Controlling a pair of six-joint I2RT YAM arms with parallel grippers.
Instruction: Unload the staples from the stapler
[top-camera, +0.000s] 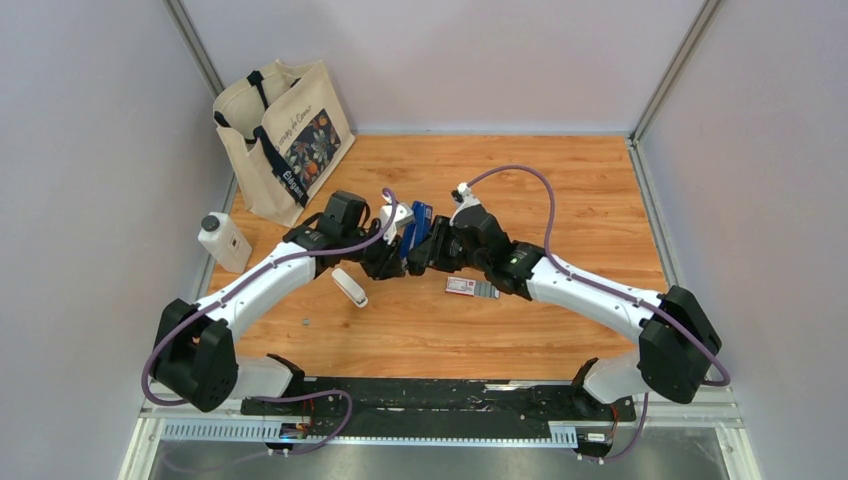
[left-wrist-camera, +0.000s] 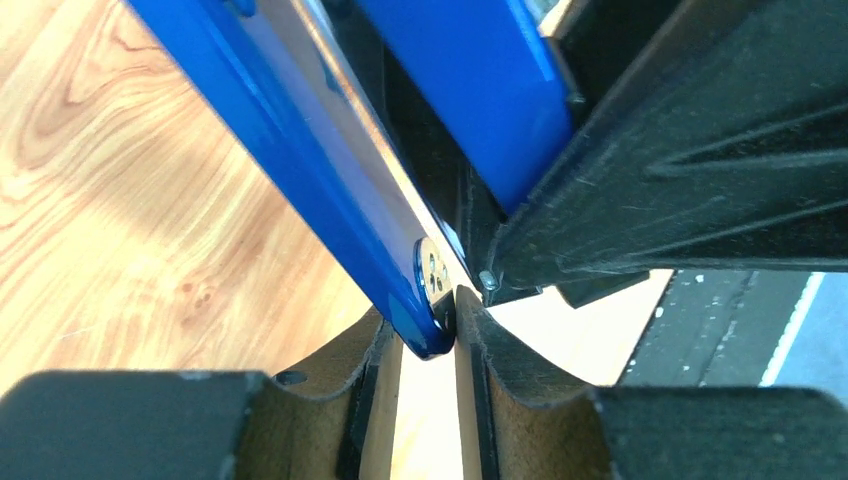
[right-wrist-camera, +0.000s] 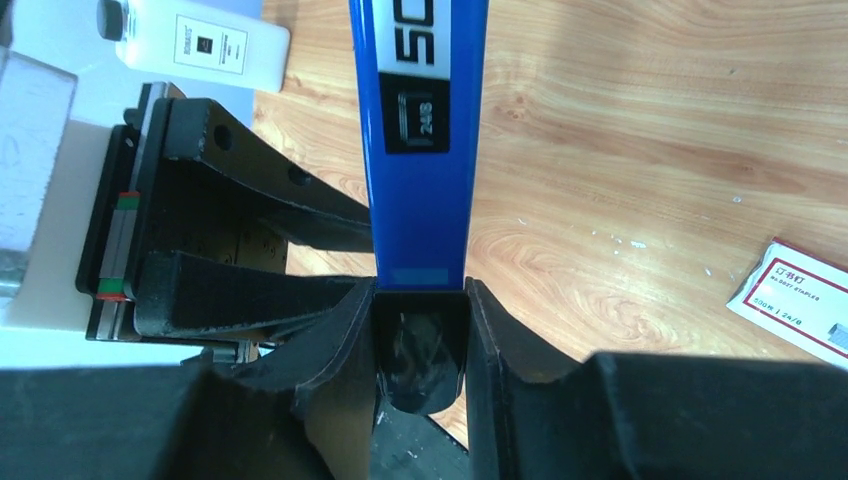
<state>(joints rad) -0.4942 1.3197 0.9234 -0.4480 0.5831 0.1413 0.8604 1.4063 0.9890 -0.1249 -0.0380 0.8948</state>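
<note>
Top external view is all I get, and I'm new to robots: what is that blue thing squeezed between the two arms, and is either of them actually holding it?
Observer: That's the stapler. The right wrist view shows the right gripper clamped on one end of it, with a black part between the fingers.
Visitor: And the other arm?
Observer: In the left wrist view, the left gripper is closed on the rounded, riveted tip of a blue bar.
Visitor: Just one bar?
Observer: No. Up close there are two separate blue parts with black between them.
</note>
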